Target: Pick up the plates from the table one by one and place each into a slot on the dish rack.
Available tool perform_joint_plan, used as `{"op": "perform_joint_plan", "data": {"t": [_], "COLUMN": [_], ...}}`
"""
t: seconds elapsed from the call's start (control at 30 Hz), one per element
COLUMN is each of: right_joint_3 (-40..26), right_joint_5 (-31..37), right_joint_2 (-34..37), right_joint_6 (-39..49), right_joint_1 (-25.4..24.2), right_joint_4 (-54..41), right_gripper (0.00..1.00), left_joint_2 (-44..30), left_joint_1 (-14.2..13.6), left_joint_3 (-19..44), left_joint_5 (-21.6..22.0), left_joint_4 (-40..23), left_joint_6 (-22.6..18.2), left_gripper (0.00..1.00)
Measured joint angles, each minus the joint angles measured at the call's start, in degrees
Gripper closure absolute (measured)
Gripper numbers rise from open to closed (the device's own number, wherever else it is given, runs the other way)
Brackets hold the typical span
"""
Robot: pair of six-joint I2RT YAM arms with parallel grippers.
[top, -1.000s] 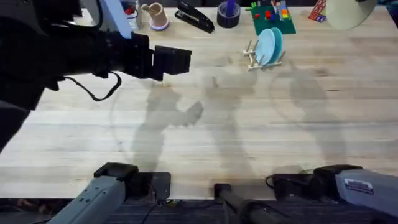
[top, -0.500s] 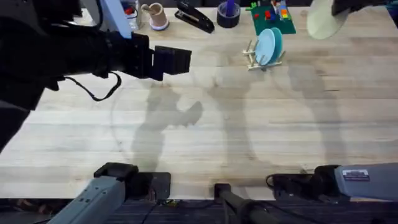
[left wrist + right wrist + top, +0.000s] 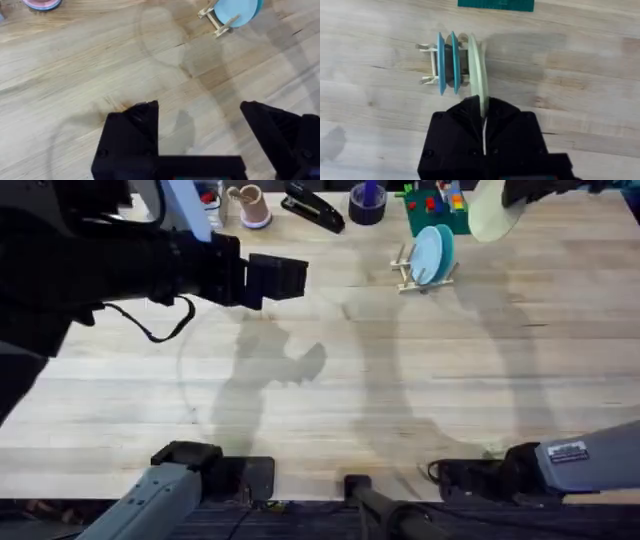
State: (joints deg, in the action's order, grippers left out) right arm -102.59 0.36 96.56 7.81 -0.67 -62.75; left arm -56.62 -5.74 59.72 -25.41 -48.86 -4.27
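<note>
**Cream plate held on edge beside the dish rack**

In the overhead view the right tool (image 3: pixel 522 192) is cut off by the top edge, so only part of it is visible. From the right wrist view, its black fingers are closed on the rim of the cream plate (image 3: pixel 476 65), which stands on edge. This plate is just beside the dish rack (image 3: pixel 432 64); whether they touch is hard to tell. Two light blue plates (image 3: pixel 447 62) stand in the rack slots. The left tool (image 3: pixel 200 132) is open and empty above the bare tabletop (image 3: pixel 75 75), well apart from the rack.
</note>
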Motion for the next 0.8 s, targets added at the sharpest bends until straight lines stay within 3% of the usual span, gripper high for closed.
{"op": "perform_joint_plan", "data": {"t": [0.8], "right_joint_3": [0.0], "right_joint_5": [-0.87], "right_joint_2": [9.04], "right_joint_6": [1.92], "right_joint_1": [0.0], "right_joint_4": [0.84], "right_gripper": [0.972], "left_joint_2": [0.0], "left_joint_1": [0.0], "left_joint_3": [0.0], "left_joint_5": [0.0], "left_joint_4": [0.0], "left_joint_6": [0.0], "left_gripper": [0.005]}}
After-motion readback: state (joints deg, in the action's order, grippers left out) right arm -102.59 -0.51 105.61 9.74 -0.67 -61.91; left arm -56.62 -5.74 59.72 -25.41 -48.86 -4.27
